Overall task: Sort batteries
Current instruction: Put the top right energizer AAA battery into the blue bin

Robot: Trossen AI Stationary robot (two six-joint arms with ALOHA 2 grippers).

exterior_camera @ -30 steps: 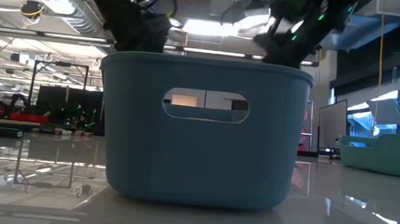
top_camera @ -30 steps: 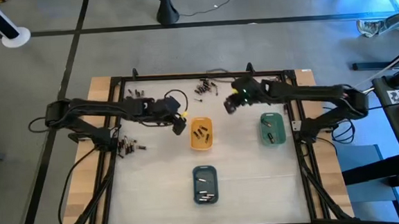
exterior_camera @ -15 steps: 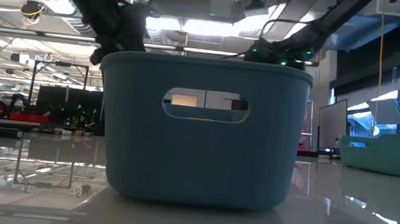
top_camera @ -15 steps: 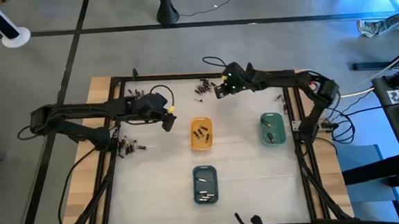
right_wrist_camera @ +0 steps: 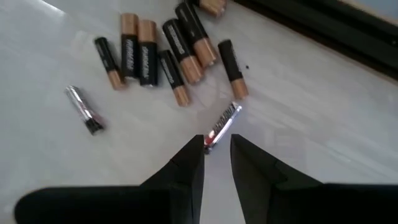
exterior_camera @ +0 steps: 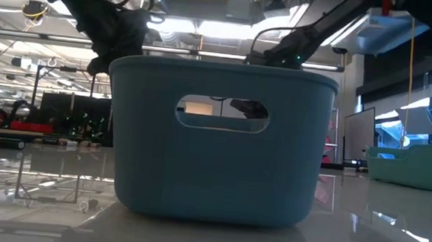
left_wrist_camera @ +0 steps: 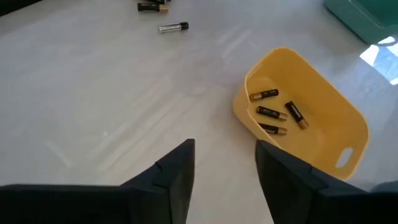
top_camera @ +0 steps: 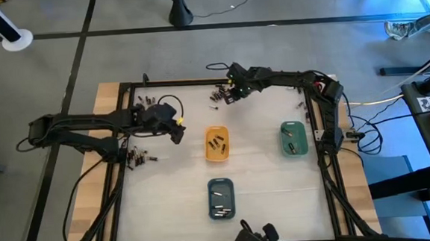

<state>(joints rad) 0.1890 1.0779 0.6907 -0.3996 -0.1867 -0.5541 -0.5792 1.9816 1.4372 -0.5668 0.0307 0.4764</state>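
1. Low view: the slate-blue tray (exterior_camera: 218,140) stands nearest, filling the middle of the table (top_camera: 174,190).
2. The orange tray (top_camera: 216,144) holds four batteries (left_wrist_camera: 275,112); the green tray (top_camera: 293,139) lies to its right.
3. The left gripper (top_camera: 177,132) hangs beside the orange tray, fingers (left_wrist_camera: 177,177) apart, grasping nothing.
4. At the far edge, the right gripper (right_wrist_camera: 216,163) hangs over loose batteries (right_wrist_camera: 163,50), fingers narrowly parted above a silver battery (right_wrist_camera: 222,127).
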